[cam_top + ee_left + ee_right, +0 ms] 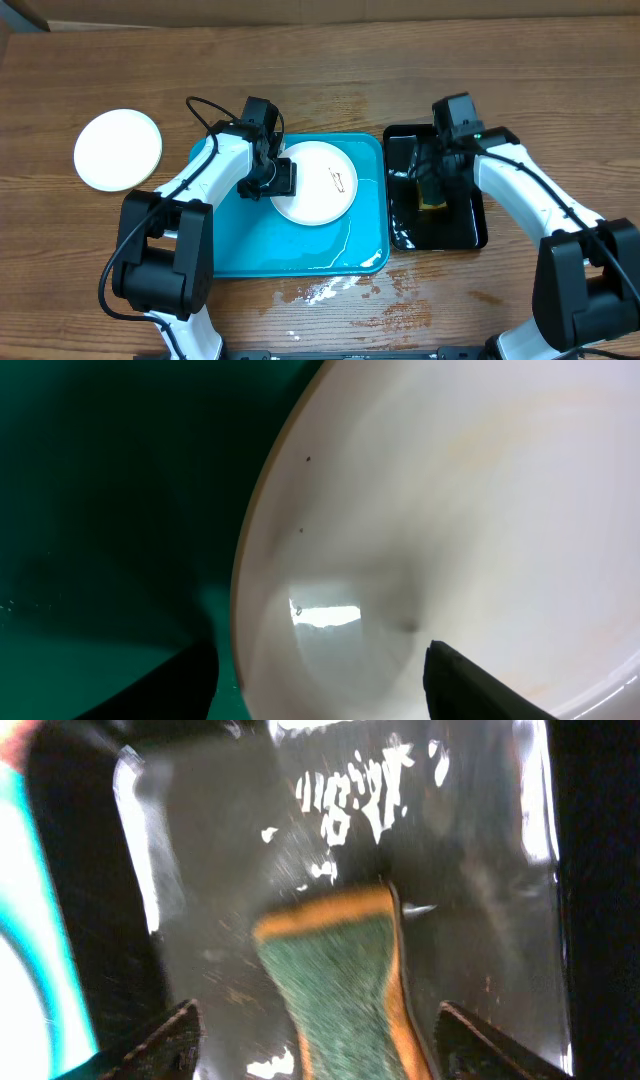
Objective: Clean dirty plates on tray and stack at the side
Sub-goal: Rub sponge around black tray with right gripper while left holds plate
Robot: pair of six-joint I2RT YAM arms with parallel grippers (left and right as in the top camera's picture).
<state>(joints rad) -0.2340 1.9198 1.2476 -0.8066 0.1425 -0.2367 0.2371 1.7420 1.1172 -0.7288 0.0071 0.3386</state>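
Nearest, at bottom centre of the overhead frame: table (330, 290), brown wood, wet and streaked at that spot. Just above the wet patch: tray (250, 245), turquoise, shining with water toward its lower right corner. In the tray's upper right part: plate (318, 195), white and round. Bears a thin dark mark right of centre. At the plate's left rim: left gripper (283, 178). Straddles that rim with jaws well apart. In the left wrist view, one of the fingers (170, 695) at lower left over the green of the tray, the other at lower right over the plate's pale inside. Between them, the curved rim, pinched by neither as far as can be seen. Right of the tray and just beside it: black tray (465, 225), glossy and smaller. Inside it, left of centre: sponge (432, 200), yellow at the edge. Directly over the sponge: right gripper (432, 183). Spread wide in the right wrist view, dark fingertips at lower left and lower right, the sponge's green scouring face between them. Plain gap on the left side; right side close against the orange edge. Blurred throughout, with no hold on the sponge to be seen. Farther up, at the left of the overhead frame and well apart from the tray: second plate (118, 150), white, flat on the wood.
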